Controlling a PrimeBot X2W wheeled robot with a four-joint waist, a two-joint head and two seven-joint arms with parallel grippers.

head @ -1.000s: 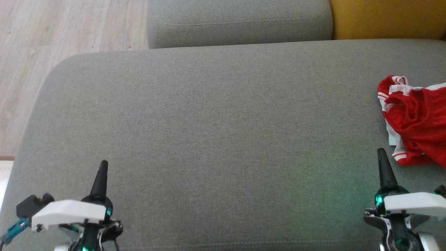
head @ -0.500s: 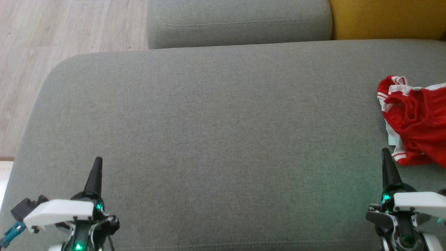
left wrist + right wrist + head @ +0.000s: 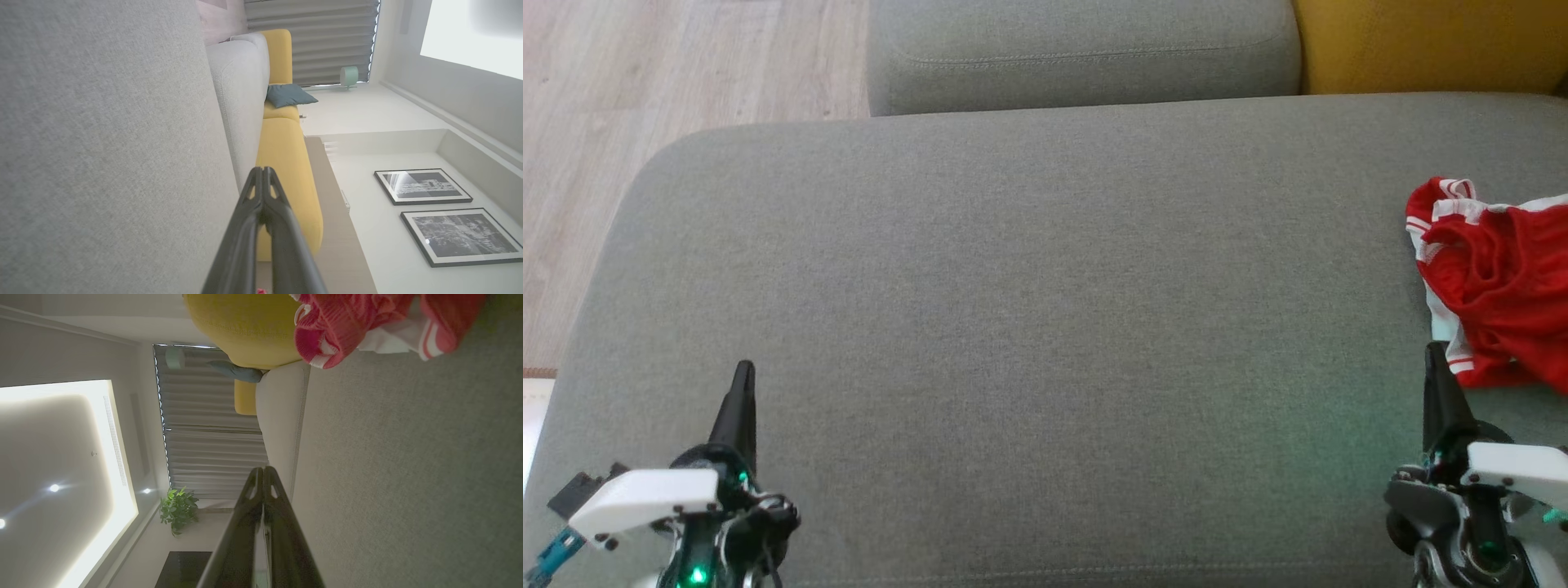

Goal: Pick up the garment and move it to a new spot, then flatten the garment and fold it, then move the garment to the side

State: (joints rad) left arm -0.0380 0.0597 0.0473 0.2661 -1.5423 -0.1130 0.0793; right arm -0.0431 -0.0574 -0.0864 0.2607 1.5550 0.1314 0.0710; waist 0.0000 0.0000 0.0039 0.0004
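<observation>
The garment (image 3: 1499,282) is a crumpled red piece with white trim, lying at the right edge of the grey sofa seat (image 3: 1029,310); part of it runs off the head view. It also shows in the right wrist view as the garment (image 3: 351,322) at the top. My right gripper (image 3: 1435,353) is shut, with its tip just below the garment's lower left corner; whether it touches the cloth I cannot tell. In its own view the right gripper (image 3: 263,470) holds nothing. Down at the lower left my left gripper (image 3: 743,369) is shut and empty, far from the garment; its wrist view shows the left gripper (image 3: 261,170) closed.
A grey back cushion (image 3: 1082,53) and a yellow cushion (image 3: 1429,45) stand behind the seat. Wooden floor (image 3: 645,98) lies beyond the seat's left edge. A blue pillow (image 3: 288,96) rests on a yellow sofa section farther off.
Both grippers slid outward a little: the left one to the left, the right one to the right and up close to the garment's corner. The garment has not moved.
</observation>
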